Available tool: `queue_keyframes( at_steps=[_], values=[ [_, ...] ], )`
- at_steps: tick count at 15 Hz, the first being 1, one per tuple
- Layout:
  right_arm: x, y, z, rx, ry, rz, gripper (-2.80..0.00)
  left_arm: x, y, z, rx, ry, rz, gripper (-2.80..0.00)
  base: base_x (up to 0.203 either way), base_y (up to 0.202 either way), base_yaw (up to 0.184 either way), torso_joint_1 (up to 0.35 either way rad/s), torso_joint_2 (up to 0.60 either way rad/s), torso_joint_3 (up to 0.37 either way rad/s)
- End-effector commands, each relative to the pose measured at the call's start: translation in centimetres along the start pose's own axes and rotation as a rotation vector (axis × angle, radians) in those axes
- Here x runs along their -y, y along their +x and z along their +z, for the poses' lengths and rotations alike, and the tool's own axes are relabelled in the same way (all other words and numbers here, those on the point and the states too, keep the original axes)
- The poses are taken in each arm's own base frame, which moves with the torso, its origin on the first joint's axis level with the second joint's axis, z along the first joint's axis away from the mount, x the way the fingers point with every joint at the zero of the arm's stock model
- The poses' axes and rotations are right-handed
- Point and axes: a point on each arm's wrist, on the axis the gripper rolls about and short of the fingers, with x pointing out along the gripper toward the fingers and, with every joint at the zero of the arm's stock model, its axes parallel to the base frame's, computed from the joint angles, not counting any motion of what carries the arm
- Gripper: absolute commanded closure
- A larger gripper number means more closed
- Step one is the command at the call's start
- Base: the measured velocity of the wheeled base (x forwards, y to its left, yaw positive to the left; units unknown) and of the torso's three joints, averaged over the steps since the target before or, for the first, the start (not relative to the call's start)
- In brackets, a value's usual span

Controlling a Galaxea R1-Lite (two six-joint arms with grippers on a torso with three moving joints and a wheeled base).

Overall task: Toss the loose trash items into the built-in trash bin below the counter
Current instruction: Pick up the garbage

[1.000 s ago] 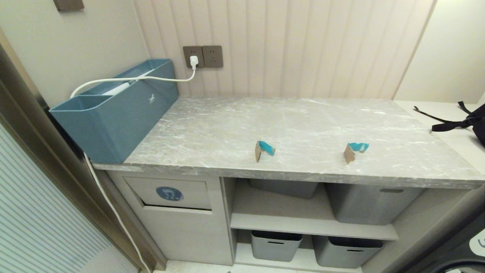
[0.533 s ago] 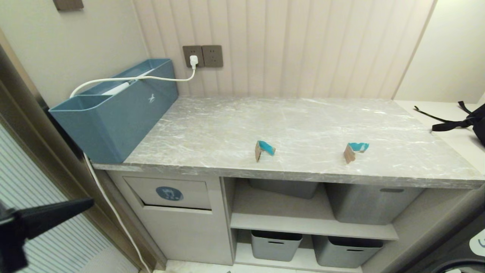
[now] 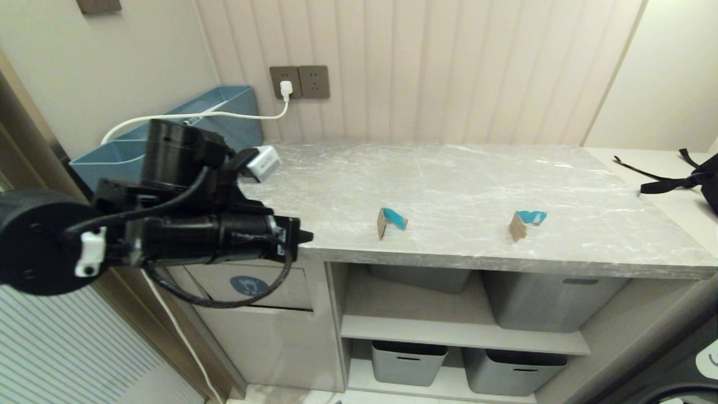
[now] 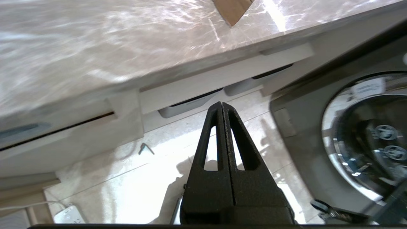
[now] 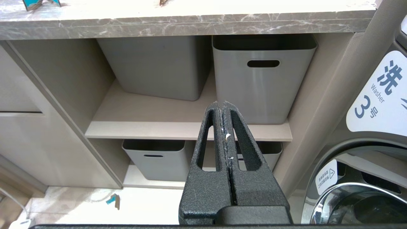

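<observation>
Scraps waiting on the bench, left tool raised and empty.

Left tool (image 3: 303, 236), its fingers pressed together on nothing, hangs level over the bench's (image 3: 449, 179) front edge, above the built-in trash bin (image 3: 249, 286), likely poised to reach right for the nearer scrap (image 3: 390, 221). That tan-and-turquoise scrap stands near the front edge; a second scrap (image 3: 525, 222) sits well apart to its right, both within easy reach of the bin flap below. Right tool (image 5: 224, 106), likewise closed and empty, is parked low facing the grey storage tubs (image 5: 264, 76) on the shelves, clear of the work. Neither scrap is binned yet.
</observation>
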Motion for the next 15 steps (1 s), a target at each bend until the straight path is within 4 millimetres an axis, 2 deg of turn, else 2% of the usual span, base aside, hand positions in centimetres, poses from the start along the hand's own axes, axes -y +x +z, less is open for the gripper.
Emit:
queue_keyframes(
  at_steps=[1,5,6,11,15],
  values=[
    [0.0,0.0,0.0,-0.001,0.000,0.000,0.00,1.6,5.9,-1.1,-0.085,0.021,0.018,0.00,0.000,0.000,0.000,0.000,0.00,0.000],
    [0.0,0.0,0.0,-0.001,0.000,-0.001,0.00,4.1,10.3,0.2,-0.037,0.019,0.075,0.00,0.000,0.000,0.000,0.000,0.00,0.000],
    [0.0,0.0,0.0,-0.001,0.000,-0.001,0.00,4.3,11.0,0.5,-0.023,0.021,0.092,-2.80,0.000,0.000,0.000,0.000,0.00,0.000],
    [0.0,0.0,0.0,-0.001,0.000,-0.001,0.00,5.1,13.0,1.9,0.039,0.057,0.175,-2.80,0.000,0.000,0.000,0.000,0.00,0.000],
    [0.0,0.0,0.0,-0.001,0.002,-0.001,0.00,7.1,15.2,2.9,0.101,0.089,0.185,-2.80,0.000,0.000,0.000,0.000,0.00,0.000]
  ],
)
